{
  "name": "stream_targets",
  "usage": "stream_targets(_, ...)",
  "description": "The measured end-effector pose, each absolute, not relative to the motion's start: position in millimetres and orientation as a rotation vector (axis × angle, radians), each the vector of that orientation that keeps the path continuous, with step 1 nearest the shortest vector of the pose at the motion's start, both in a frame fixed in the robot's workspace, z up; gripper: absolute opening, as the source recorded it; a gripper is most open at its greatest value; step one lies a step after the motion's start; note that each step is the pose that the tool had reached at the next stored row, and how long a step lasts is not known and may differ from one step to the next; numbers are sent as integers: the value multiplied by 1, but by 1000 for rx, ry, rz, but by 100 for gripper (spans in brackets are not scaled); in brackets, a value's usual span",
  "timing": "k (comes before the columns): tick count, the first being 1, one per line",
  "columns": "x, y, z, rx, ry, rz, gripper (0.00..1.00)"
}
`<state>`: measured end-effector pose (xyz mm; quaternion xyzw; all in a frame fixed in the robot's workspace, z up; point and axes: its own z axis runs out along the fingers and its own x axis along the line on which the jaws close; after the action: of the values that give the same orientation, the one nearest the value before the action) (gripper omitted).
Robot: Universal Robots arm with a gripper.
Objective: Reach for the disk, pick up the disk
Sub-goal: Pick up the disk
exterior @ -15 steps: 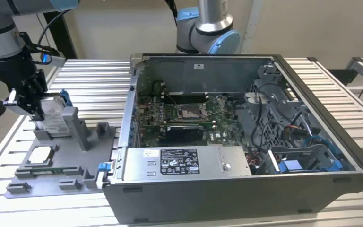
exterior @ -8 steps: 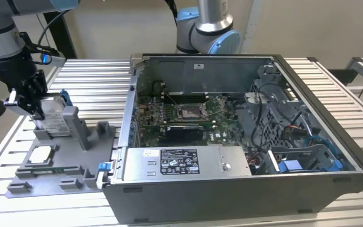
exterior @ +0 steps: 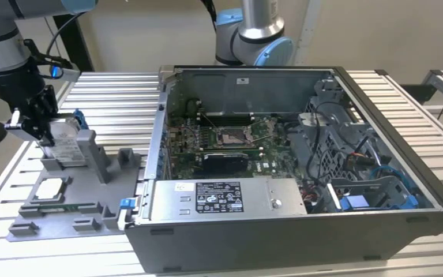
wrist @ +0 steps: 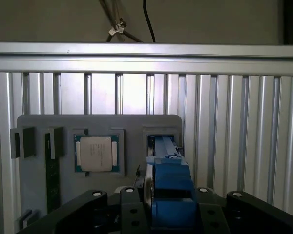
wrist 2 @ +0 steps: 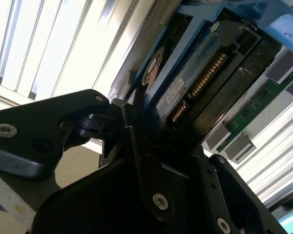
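The disk (exterior: 71, 145) stands upright on its edge in a slot of the grey fixture plate (exterior: 83, 199) at the exterior view's left. Its white label and a blue rail show. My gripper (exterior: 52, 136) comes down on it from above, jaws on either side of it and shut on it. In the second wrist view the disk (wrist 2: 200, 73) shows its connector row and blue rails, and a dark finger (wrist 2: 136, 141) lies against its side. In the first wrist view the disk's blue rail (wrist: 170, 178) runs between the black jaws of my gripper (wrist: 168, 207).
A small white square chip (exterior: 50, 188) (wrist: 95, 153) lies in a pocket of the fixture plate. An open computer case (exterior: 283, 236) stands to the exterior view's right, with a silver box (exterior: 221, 197) inside. Everything rests on a ribbed aluminium table (exterior: 6, 254).
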<state>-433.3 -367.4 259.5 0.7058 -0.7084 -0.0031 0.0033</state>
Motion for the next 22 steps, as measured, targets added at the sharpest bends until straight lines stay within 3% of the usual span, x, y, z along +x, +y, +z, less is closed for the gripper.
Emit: stream_targets(22,-433,-367,299,2212,-2220,-8,0)
